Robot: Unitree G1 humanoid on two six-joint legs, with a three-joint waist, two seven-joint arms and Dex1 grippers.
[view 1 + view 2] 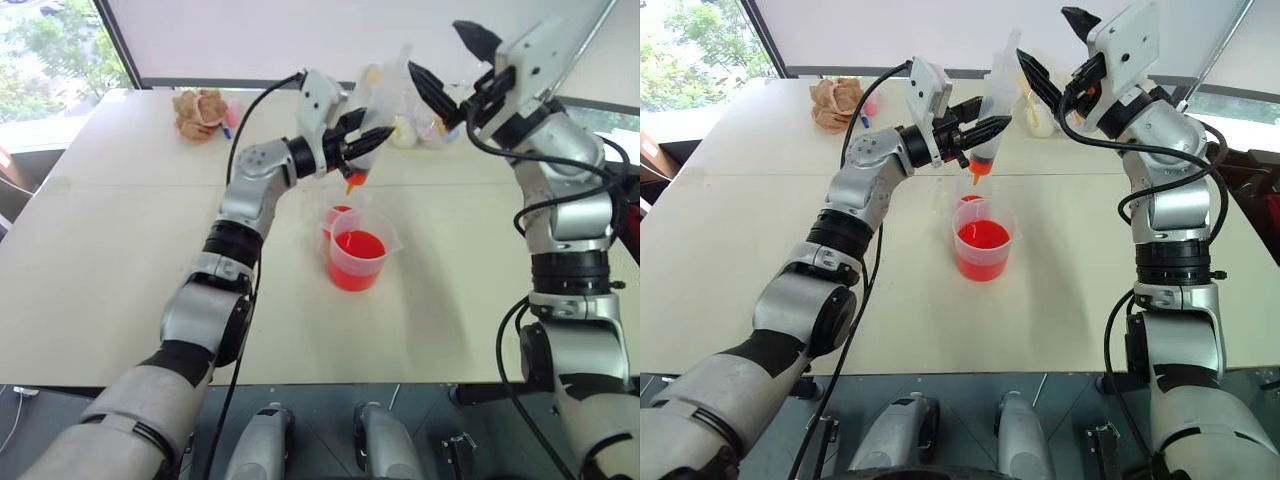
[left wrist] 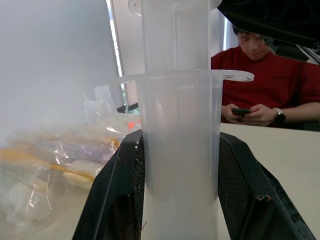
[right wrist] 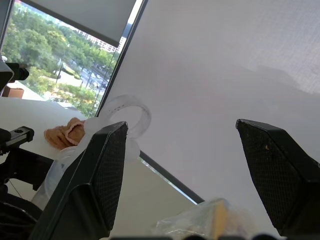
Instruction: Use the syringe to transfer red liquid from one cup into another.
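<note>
My left gripper (image 1: 352, 137) is shut on the barrel of the syringe (image 1: 372, 118), which it holds tilted, close to upright. The orange tip points down above the cups, and the pale plunger sticks up. In the left wrist view the clear barrel (image 2: 180, 150) sits between both black fingers (image 2: 116, 190). The larger cup (image 1: 358, 258) holds red liquid (image 1: 357, 247) on the table, with the smaller cup (image 1: 337, 214) right behind it. My right gripper (image 1: 452, 65) is open in the air just right of the plunger's top (image 3: 129, 116), with nothing between its fingers.
Clear plastic bags (image 1: 420, 125) lie at the table's far edge behind the syringe. A tan crumpled lump (image 1: 200, 112) sits at the far left of the table (image 1: 120, 250). A person in a red shirt (image 2: 270, 75) sits beyond the table, holding a phone.
</note>
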